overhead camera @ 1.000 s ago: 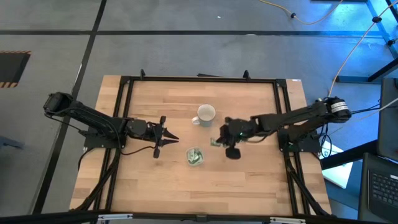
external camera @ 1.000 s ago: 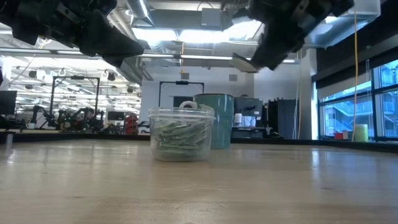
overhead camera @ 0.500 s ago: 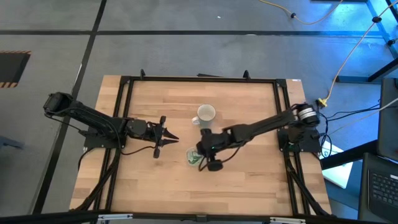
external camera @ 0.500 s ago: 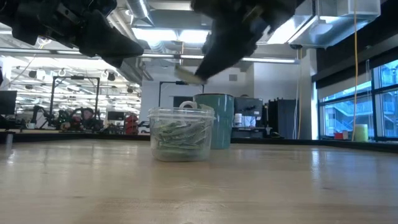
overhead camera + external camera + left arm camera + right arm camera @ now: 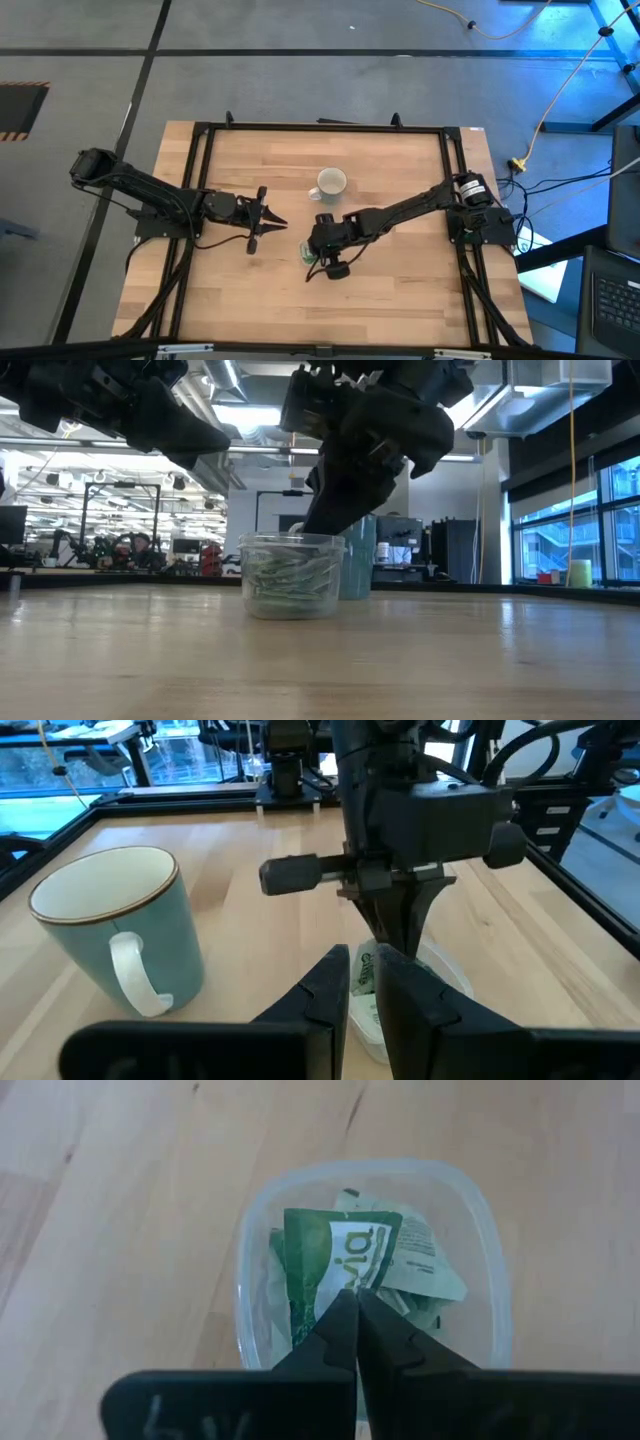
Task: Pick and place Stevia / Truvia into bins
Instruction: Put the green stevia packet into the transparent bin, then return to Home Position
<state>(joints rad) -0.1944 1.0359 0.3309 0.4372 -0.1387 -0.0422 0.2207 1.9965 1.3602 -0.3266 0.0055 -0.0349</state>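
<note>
A clear round plastic cup [image 5: 292, 575] stands mid-table on its base, holding several green-and-white sachets [image 5: 425, 1275]. My right gripper [image 5: 355, 1302] hangs over the cup's mouth [image 5: 318, 246], shut on one green-and-white Truvia sachet [image 5: 335, 1255]. In the low view its fingers reach down to the cup's rim [image 5: 312, 528]. My left gripper [image 5: 280, 223] hovers left of the cup, well above the table. Its fingers [image 5: 335, 982] stand a narrow gap apart with nothing between them. My right gripper pinches one edge of the sachet [image 5: 348, 1285] between the free ends of its two fingers. The fingers slant down from the table's right side. The sachet hangs below them in the cup's mouth, above the sachets lying inside.
A mug [image 5: 331, 184] with a handle stands just beyond the cup, toward the far edge, and looks teal in the left wrist view [image 5: 110, 930]. Black frame rails [image 5: 205, 160] run around the wooden tabletop. Bare wood [image 5: 330, 310] lies toward the near edge.
My right gripper has travelled from beside the mug toward the table's left edge and downward, rolling its wrist, and now stands over the cup. It stayed shut on the sachet, which came along.
</note>
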